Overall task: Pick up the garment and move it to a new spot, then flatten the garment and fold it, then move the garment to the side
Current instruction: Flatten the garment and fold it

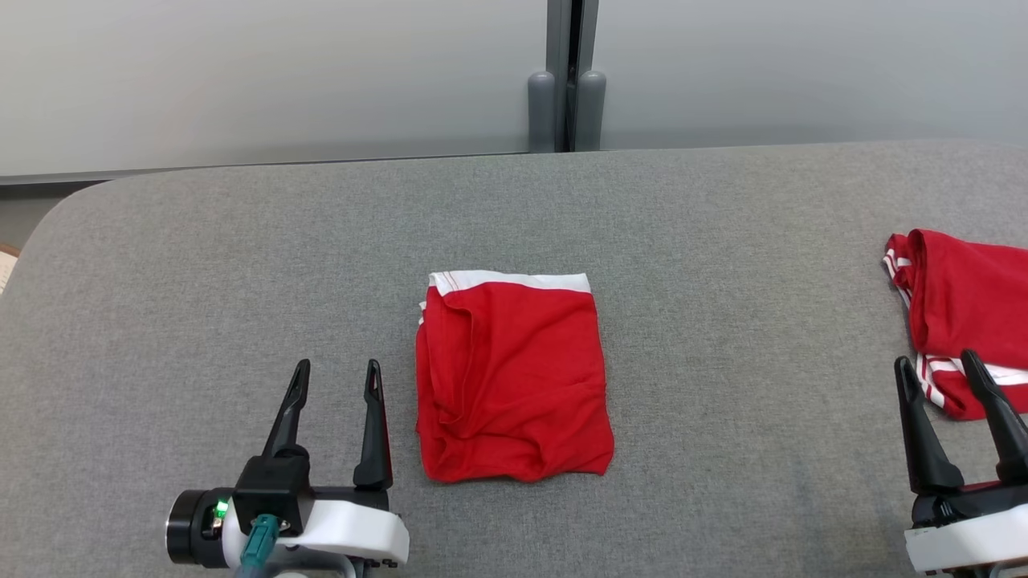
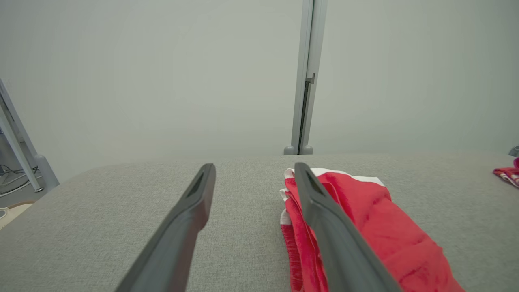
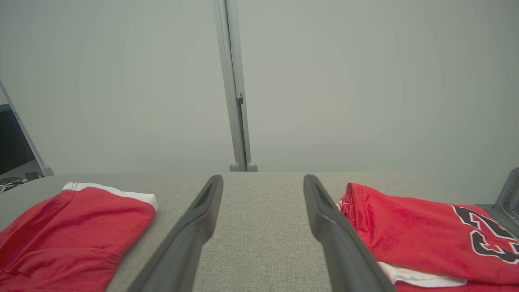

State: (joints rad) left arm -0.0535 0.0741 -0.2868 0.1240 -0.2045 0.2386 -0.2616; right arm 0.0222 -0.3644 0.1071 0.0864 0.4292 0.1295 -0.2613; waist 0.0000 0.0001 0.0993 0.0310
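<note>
Two red pieces of clothing on a grey bench [image 1: 241, 265]. At the middle, the garment [image 1: 512, 377], folded into a compact rectangle, white waistband along its far edge. Just left of the garment, left gripper [image 1: 337, 368], fingers spread, holding nothing, close beside the cloth but apart from it. Well right of the garment, right gripper [image 1: 936, 360], likewise spread and empty, just beside a second red jersey [image 1: 960, 305]. Folding apparently done; likely left to do: the move to the side. Calls for pinching through all folded layers at one edge, then shifting the bundle without spilling the fold.
</note>
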